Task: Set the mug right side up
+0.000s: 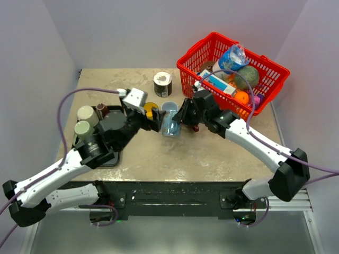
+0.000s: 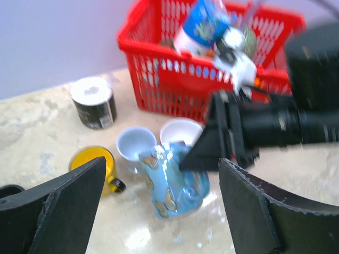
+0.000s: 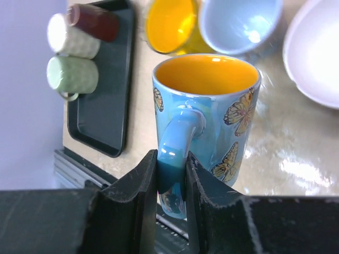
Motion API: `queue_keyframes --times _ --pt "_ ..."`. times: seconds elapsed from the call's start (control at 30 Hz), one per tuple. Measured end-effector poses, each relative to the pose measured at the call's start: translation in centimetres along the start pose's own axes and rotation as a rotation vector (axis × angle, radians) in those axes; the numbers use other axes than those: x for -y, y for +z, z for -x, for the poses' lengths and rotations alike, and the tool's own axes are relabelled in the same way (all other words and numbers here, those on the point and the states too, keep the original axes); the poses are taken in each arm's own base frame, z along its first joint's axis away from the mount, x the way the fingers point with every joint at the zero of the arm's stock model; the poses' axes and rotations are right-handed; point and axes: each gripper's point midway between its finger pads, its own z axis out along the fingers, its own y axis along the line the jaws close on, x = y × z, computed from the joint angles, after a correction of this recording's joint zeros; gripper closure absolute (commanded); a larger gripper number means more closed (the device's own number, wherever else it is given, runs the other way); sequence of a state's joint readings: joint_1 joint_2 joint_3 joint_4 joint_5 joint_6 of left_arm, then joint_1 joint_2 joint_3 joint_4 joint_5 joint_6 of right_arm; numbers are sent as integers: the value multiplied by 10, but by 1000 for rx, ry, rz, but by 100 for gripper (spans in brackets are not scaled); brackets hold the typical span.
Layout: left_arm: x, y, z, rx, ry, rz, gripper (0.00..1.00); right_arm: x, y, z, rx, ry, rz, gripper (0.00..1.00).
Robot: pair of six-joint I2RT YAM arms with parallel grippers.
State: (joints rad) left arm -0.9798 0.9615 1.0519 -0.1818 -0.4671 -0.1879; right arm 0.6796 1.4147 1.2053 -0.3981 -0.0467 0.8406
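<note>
Right claw (image 3: 170, 161): clenched on mug (image 3: 222, 114) handle.
Left claw (image 2: 161, 169): released, apart from mug.
Mug: mouth toward the back.

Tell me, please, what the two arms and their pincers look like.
The left arm and right arm both have white lower links, black joints and black upper sections, with a thin lilac cable looping along each. The left pincer and right pincer have matte black, wedge-shaped fingers.
</note>
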Motion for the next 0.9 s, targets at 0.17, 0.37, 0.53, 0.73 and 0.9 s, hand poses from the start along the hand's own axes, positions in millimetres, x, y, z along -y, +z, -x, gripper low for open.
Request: queue_keyframes --times 0.17,0.37,0.53,0.73,0.9 --pt "-34 -11 72 104 -84 81 7 -41 -10 -6 89 -211 130 100" --pt "-46 -4 112 87 -98 144 6 -93 -9 -55 100 -403 272 100" --pt "-55 18 111 5 -117 190 5 -102 7 -84 116 -497 299 100" --pt "-67 30 84 -107 -158 209 5 -91 40 -95 164 -562 271 100" --pt "-71 37 70 -159 -189 204 5 -94 68 -91 239 -600 267 100"
